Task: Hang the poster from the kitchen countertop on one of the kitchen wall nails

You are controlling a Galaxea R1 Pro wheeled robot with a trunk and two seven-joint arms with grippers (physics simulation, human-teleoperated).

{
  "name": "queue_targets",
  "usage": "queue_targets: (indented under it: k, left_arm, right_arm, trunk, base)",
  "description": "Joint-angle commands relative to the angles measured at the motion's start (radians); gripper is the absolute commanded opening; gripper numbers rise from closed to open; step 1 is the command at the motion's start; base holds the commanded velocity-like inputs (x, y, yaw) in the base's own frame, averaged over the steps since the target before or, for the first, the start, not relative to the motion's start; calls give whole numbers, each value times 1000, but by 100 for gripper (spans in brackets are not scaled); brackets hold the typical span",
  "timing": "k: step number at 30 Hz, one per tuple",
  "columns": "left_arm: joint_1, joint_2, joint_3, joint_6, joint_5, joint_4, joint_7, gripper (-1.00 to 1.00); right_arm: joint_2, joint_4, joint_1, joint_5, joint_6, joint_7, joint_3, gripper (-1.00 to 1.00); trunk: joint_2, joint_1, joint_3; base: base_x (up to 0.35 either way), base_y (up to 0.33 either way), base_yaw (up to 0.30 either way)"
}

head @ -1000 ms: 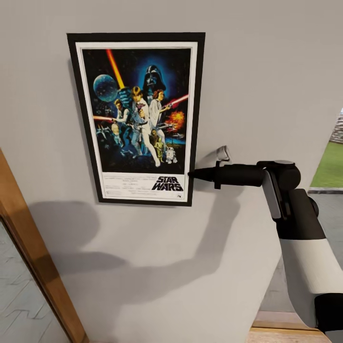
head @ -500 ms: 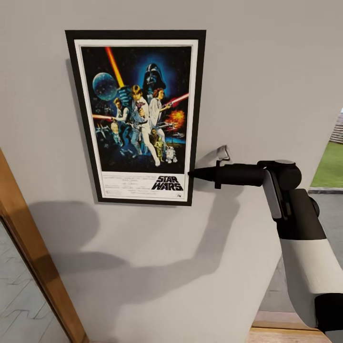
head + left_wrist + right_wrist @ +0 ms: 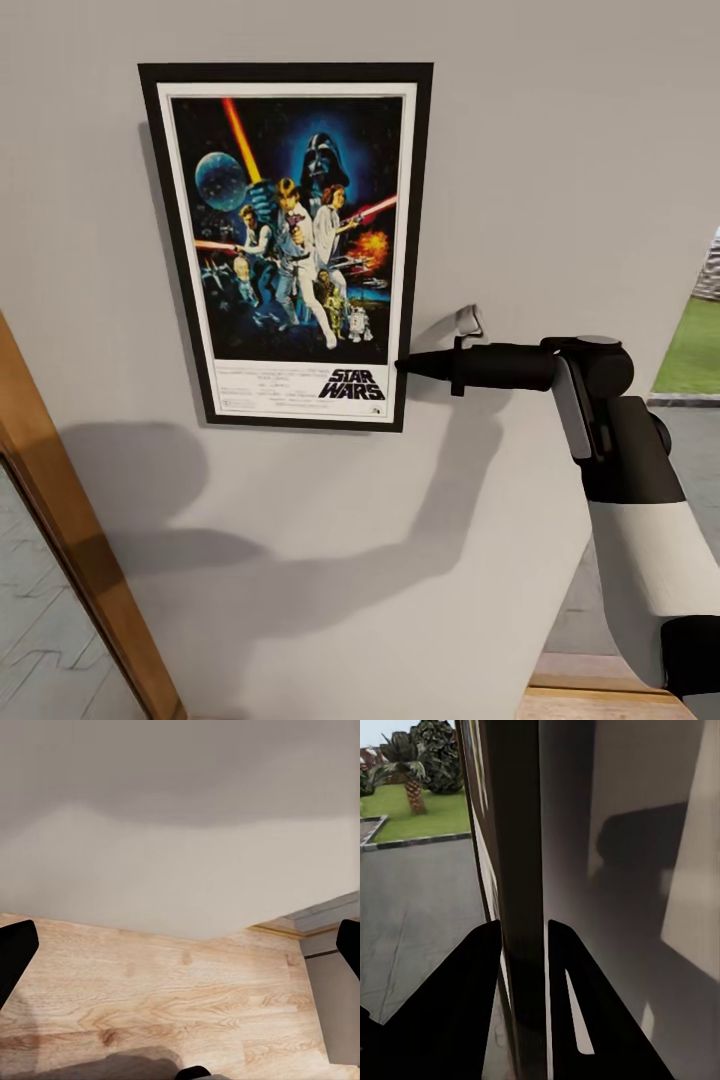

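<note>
Poster [image 3: 290, 245] time: it sits flat and upright against the grey wall [image 3: 560, 150], high up in my head view. My right claw [image 3: 403, 366] grips its black frame at the lower right edge. In the right wrist view I see the 2 dark fingers [image 3: 457, 1012] pressed on each side of the frame edge [image 3: 521, 870], so this claw is clenched on the poster.

My left claw [image 3: 180, 960] points down at the wooden floor [image 3: 150, 997]. Its tips sit far apart at the sides of that picture, with nothing between them, so it is released.

I cannot see a nail behind the poster. So I cannot tell if the poster hangs on one or if my claw alone holds it up.

What could go wrong? If I let go and the frame is not hooked, I think the poster will slide down the wall and drop to the floor. If I pull my arm back while clenched, I could drag the poster off the wall. A sideways bump could tip it crooked, because I hold it low at 1 edge.

My count: 1 poster, 1 wall, 1 small grey peg-like thing [image 3: 467, 320] on the wall just above my right claw, 1 wooden frame edge [image 3: 70, 540] at my left, 2 claws.
</note>
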Motion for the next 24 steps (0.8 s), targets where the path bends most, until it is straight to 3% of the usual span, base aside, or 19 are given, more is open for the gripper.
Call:
queue_targets:
  k: [1,24]
  left_arm:
    - [0,0,8,-10,-11,1,-1,100]
    - [0,0,8,-10,-11,1,-1,100]
  right_arm:
    - [-1,1,0,-5,8,0,1,-100]
    - [-1,2,0,-5,9,0,1,-100]
  trunk:
    - [-1,0,0]
    - [-1,0,0]
  base:
    - [0,0,0]
    - [30,0,0]
